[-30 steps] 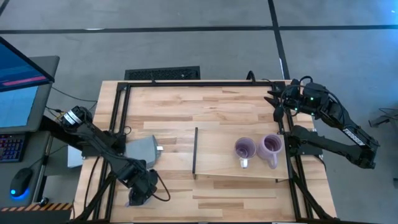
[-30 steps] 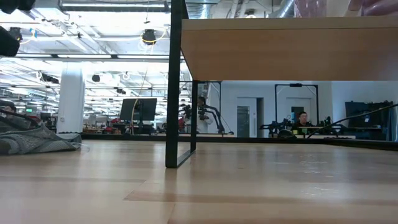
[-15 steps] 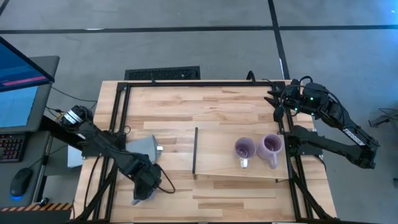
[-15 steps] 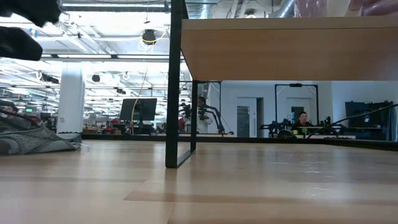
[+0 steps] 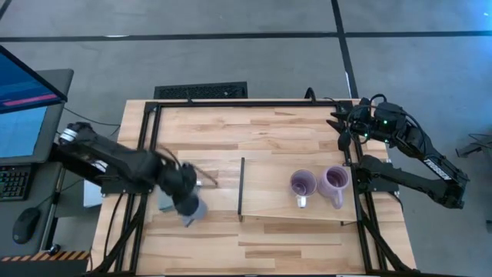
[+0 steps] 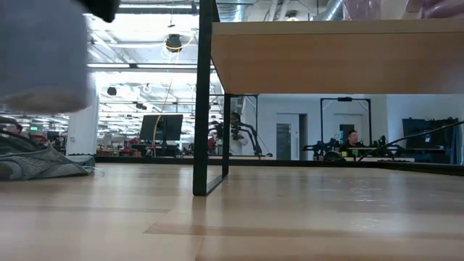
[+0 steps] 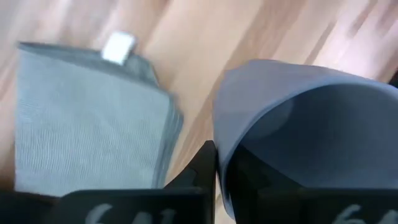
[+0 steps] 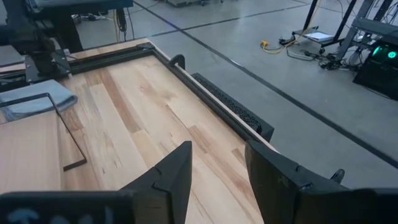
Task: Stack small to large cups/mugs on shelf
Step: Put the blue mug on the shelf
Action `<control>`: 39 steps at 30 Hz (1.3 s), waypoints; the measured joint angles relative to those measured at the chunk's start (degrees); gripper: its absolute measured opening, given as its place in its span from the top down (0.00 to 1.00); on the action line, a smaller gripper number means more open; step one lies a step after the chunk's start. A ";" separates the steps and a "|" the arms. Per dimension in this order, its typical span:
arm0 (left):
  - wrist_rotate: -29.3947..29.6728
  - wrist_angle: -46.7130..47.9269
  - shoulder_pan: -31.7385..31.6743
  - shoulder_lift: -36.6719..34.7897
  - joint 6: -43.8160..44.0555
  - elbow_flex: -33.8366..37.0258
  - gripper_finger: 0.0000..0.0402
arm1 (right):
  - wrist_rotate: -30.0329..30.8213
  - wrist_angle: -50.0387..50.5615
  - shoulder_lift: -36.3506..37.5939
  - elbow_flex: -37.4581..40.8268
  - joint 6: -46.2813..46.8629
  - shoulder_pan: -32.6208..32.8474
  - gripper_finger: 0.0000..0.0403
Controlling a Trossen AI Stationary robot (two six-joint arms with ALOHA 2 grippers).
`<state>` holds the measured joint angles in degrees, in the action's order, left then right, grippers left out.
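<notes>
The left tool [image 5: 187, 201] is gripping the blue-grey mug [image 5: 194, 211] by its rim, holding it above the worktop [image 5: 231, 131] beside the shelf [image 5: 269, 192]. The right tool [image 5: 342, 123] is waiting unclenched at the worktop's far corner.

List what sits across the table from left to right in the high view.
Left gripper shut on the blue-grey mug → shelf's black strip → lavender mug → second lavender mug → right gripper, waiting at the table's far right edge.

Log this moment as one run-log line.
left gripper: jaws shut on blue-grey mug, beside grey cloth | right gripper: jaws open, holds nothing, at far right edge | two purple mugs on shelf
</notes>
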<state>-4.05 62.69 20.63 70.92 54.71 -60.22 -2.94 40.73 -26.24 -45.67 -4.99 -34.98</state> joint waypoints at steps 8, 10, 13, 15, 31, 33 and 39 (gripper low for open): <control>6.82 -2.13 -16.50 -7.30 -4.56 -7.85 0.99 | -0.02 1.03 0.02 0.00 0.00 0.00 0.57; 7.33 -4.25 -19.98 -7.54 -8.54 -11.34 0.99 | -0.02 1.61 0.00 0.00 0.00 0.00 0.57; 6.32 -4.84 -24.58 -5.66 -14.26 -16.92 0.99 | 0.00 2.49 0.01 0.00 0.01 0.00 0.57; 4.54 -3.10 -27.05 -2.62 -17.82 -21.11 0.99 | -0.01 2.54 0.00 0.00 0.04 0.00 0.57; -4.66 23.73 -32.15 32.02 -34.70 -67.65 0.99 | 0.00 3.02 0.02 0.00 0.00 0.01 0.57; -4.74 26.03 -31.76 35.45 -34.73 -72.84 0.99 | -0.01 4.04 0.02 0.00 -0.02 0.02 0.57; -9.58 25.43 -30.85 38.83 -30.51 -71.81 0.99 | 0.02 7.96 0.02 0.00 0.06 0.00 0.58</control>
<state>-13.62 88.12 -10.22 109.75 24.20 -132.03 -2.92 48.69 -26.22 -45.67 -4.93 -34.98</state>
